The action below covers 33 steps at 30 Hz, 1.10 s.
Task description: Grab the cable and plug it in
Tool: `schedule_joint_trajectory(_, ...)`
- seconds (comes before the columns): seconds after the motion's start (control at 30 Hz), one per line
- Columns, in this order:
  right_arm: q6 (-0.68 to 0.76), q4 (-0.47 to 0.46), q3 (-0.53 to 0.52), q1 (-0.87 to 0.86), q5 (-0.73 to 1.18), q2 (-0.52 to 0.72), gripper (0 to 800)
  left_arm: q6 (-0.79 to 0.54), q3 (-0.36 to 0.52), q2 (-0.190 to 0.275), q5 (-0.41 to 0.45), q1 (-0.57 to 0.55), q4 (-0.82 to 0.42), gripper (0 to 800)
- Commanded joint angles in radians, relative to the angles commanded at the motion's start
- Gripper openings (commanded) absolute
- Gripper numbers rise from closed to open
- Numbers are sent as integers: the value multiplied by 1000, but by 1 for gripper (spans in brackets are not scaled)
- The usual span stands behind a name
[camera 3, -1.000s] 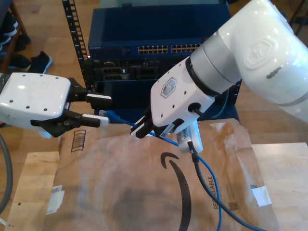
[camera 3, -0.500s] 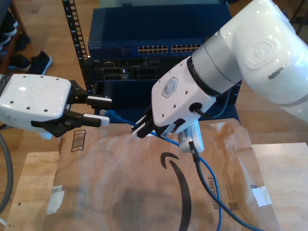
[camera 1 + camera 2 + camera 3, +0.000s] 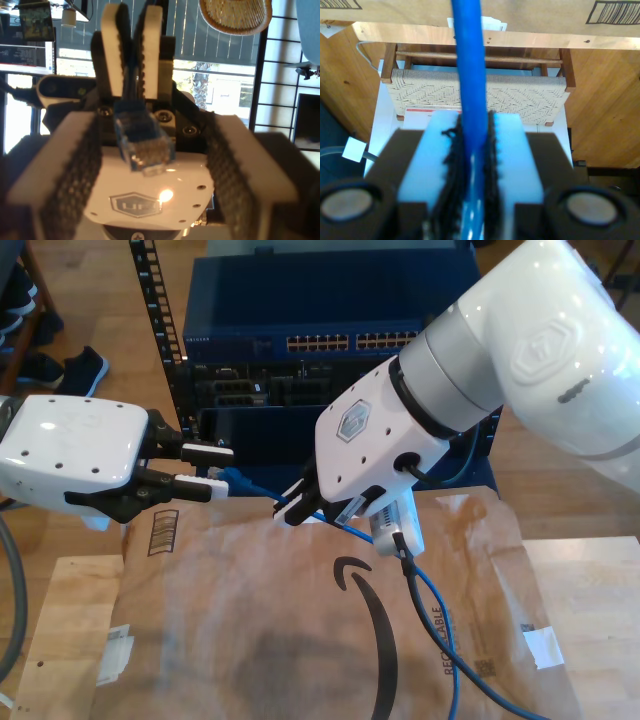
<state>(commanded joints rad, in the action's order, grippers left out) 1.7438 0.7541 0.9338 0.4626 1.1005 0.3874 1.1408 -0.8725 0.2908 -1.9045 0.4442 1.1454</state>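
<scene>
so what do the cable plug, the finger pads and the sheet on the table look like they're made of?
Plug: clear blue-tinted plastic; metal contacts show through it.
Pads of my first gripper: probably rubber; dark, knobbly grip faces on white, seemingly plastic fingers.
Sheet: brown kraft paper or thin cardboard, matte and creased, with black print.

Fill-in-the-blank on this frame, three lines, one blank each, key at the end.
1. My second gripper is shut on the thin ____ cable.
2. My first gripper has its jaws ____, facing the cable's plug.
3. In the exterior view, my first gripper is on the ____ side, and my second gripper is near the middle.

Missing words: blue; open; left
</scene>
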Motion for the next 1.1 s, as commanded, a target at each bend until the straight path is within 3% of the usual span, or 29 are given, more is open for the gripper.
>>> schedule_joint_trajectory(0.3, -2, 0, -2, 0, 0, 0, 3, 6, -2, -2, 0, 0, 0, 210)
schedule_joint_trajectory(0.57, -2, 0, -2, 0, -2, 3, 3, 6, 0, 0, 2, 0, -2, 209)
schedule_joint_trajectory(0.9, -2, 0, -2, -2, -2, 2, 7, 5, 3, -2, 0, 0, -3, 93)
schedule_joint_trajectory(0.93, -2, 0, -2, -2, -2, 2, 8, 3, 3, -2, 2, 0, -3, 31)
schedule_joint_trajectory(1.1, -2, 0, -2, -2, -2, 2, 41, 5, 8, -5, 0, -2, -8, 2)
